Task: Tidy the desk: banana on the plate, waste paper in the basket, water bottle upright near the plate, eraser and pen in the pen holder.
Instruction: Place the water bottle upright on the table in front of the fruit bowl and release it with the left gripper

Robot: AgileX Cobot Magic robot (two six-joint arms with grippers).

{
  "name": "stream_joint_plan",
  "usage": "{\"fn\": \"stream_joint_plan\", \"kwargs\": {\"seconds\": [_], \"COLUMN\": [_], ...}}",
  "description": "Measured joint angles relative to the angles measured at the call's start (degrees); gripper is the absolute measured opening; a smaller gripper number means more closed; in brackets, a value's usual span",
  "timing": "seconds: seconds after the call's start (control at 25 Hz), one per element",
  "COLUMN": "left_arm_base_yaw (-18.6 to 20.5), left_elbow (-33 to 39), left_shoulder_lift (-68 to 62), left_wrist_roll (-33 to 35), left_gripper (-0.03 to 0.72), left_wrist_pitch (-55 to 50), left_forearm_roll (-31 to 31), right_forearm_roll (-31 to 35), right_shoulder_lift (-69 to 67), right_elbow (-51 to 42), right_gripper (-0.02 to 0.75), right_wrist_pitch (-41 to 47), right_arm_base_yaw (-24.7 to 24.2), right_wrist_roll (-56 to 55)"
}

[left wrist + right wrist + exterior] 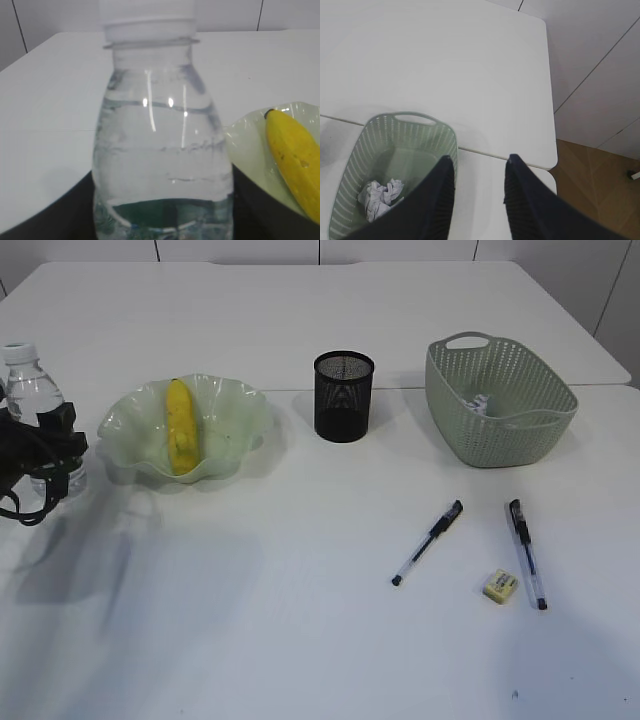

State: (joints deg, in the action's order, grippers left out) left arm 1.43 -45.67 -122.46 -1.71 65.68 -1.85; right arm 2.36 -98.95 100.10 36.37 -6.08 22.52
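At the far left a clear water bottle (25, 380) (160, 150) stands upright beside the plate, and my left gripper (45, 445) (162, 220) is open around its lower body. A yellow banana (180, 425) (295, 155) lies in the wavy pale-green plate (235, 415) (250, 145). The black mesh pen holder (343, 395) stands mid-table. Crumpled waste paper (481, 403) (380, 197) lies inside the green basket (500, 405) (410, 135). Two pens (428, 541) (527, 552) and a yellow eraser (500, 586) lie at the front right. My right gripper (477, 160) hangs open and empty over the basket's right rim; the exterior view does not show it.
The table's far edge and right corner (545, 150) lie just beyond the basket, with the floor below. A seam between two tabletops (400, 388) runs behind the plate and the basket.
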Motion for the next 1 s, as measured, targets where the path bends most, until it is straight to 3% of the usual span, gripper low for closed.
{"fn": "stream_joint_plan", "kwargs": {"seconds": [1.0], "left_arm_base_yaw": [0.0], "left_elbow": [0.0], "left_shoulder_lift": [0.6], "left_wrist_roll": [0.0], "left_gripper": [0.434], "left_wrist_pitch": [-1.7], "left_forearm_roll": [0.3], "right_forearm_roll": [0.0], "right_shoulder_lift": [0.0], "right_elbow": [0.0], "right_gripper": [0.26], "right_wrist_pitch": [-0.3], "right_arm_base_yaw": [0.0], "right_wrist_roll": [0.0]}}
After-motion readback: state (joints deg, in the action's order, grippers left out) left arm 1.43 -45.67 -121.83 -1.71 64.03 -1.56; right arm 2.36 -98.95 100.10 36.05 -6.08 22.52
